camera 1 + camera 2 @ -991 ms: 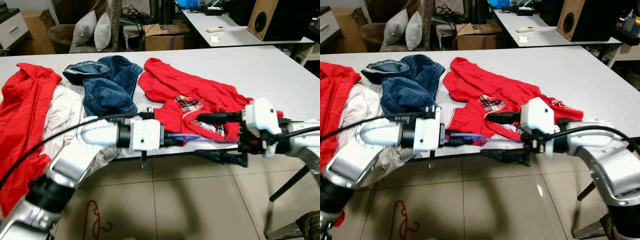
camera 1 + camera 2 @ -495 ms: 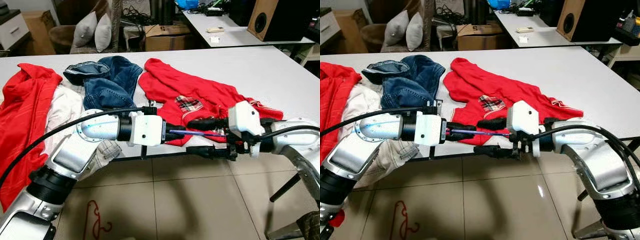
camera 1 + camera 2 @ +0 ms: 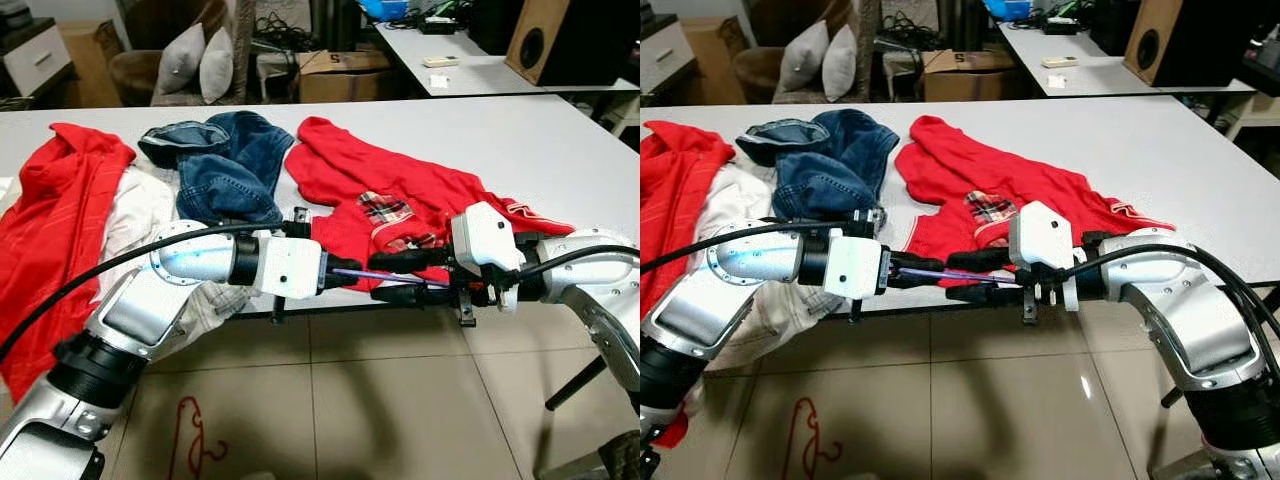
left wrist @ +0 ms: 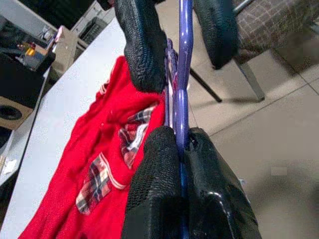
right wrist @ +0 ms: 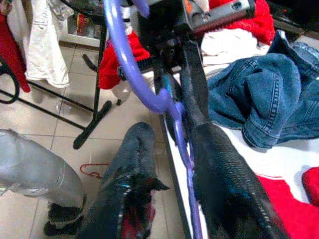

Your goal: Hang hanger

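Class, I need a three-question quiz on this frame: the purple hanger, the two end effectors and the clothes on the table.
1. True or false: the left end effector is shut on the purple hanger.
2. Which garment lies nearest the hanger: A) jeans, B) red shirt with plaid patch, C) white cloth?
3. Fill in: a red hanger lies on the ____.

Key: 1 true; 2 B; 3 floor.
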`<state>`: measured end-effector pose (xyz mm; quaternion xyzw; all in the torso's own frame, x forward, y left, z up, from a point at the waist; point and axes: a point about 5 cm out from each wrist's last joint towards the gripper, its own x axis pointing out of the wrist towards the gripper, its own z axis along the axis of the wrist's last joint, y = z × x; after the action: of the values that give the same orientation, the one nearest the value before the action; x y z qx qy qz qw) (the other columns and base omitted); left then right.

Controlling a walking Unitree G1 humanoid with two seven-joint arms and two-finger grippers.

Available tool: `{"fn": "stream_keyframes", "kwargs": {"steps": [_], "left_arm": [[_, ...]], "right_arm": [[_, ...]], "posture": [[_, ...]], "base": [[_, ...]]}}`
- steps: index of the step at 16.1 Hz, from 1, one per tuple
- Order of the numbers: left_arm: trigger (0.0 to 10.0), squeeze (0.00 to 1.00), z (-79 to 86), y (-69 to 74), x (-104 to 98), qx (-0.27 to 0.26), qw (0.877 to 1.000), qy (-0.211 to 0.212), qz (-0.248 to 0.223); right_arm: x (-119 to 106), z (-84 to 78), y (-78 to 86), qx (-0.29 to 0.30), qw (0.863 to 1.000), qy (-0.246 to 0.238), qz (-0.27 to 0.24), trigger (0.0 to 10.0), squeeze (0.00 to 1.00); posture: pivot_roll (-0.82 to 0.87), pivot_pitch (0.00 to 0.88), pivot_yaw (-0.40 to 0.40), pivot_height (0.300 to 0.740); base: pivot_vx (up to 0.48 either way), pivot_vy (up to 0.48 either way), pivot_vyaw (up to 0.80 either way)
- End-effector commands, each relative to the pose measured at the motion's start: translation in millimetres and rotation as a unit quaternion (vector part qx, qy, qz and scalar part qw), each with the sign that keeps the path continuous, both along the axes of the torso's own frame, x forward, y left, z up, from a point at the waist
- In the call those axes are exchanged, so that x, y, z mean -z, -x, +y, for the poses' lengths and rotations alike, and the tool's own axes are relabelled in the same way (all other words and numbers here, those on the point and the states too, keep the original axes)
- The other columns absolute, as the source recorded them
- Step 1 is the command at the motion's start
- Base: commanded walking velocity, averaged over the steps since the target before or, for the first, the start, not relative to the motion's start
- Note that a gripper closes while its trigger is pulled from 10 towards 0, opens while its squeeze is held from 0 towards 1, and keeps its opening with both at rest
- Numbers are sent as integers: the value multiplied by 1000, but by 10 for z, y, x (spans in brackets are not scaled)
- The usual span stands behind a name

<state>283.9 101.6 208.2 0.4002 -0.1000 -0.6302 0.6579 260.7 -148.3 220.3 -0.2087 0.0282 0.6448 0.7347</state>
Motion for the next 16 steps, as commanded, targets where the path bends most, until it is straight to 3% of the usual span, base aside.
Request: {"fn": "stream_keyframes", "kwargs": {"steps": [1,6,14,15,16], "left_arm": [[10000,0,5,-2,-12,5,1000,-13,-7],[10000,0,-31,10,-56,14,1000,-1,-7],[10000,0,-85,11,-188,15,998,50,30],[10000,0,-60,-18,-208,5,998,57,31],[10000,0,-5,-65,-224,-7,998,57,24]], "right_arm": [[-60,15,-6,-13,1000,7,-12,0,0],[-34,28,-23,-16,1000,11,-8,0,0],[-23,32,-98,11,999,30,-40,0,0],[-47,24,-121,19,998,25,-53,10000,0],[-90,-7,-143,28,998,11,-56,10000,537]], "posture": [[22,0,35,740],[20,0,36,740],[17,0,39,740],[18,0,39,740],[21,0,39,740]], "base": [[0,0,0],[0,0,0],[0,0,0],[0,0,0],[0,0,0]]}}
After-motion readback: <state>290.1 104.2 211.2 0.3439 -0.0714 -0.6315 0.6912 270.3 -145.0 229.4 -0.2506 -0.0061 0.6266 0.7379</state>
